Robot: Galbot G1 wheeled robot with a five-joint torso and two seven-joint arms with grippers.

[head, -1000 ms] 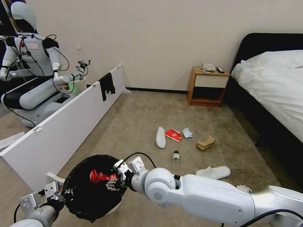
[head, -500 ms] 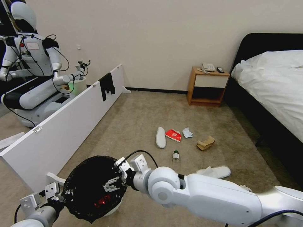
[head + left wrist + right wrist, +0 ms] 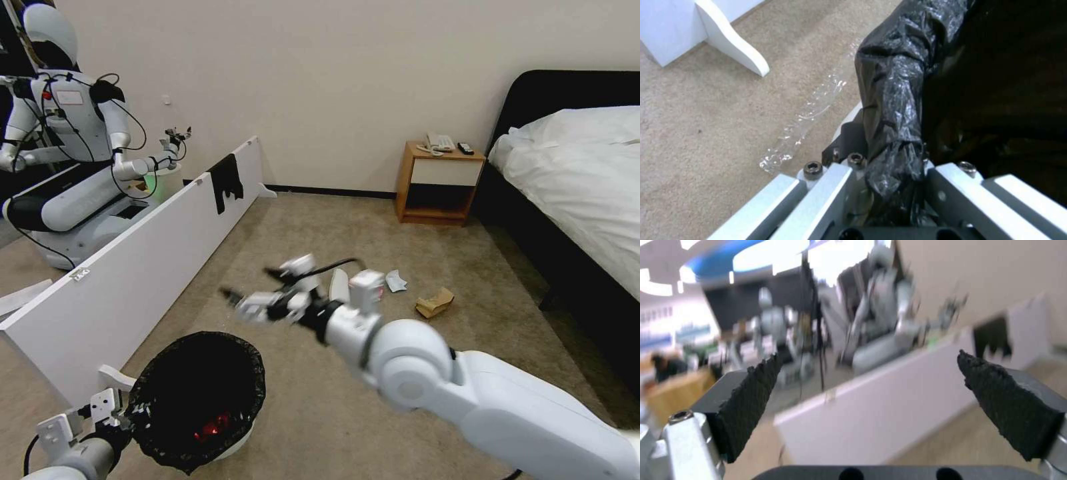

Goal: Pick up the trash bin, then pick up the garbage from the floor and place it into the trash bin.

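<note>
Right gripper (image 3: 867, 386) wide open, empty.

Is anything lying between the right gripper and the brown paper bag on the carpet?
Yes: the right gripper is open in the air, and bare carpet leads to the brown paper bag.

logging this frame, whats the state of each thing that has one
trash bin: upright, held off the floor by its rim
left gripper: shut on bin rim
right gripper: open, empty, above the floor
red can: inside bin
brown paper bag: crumpled on floor
</note>
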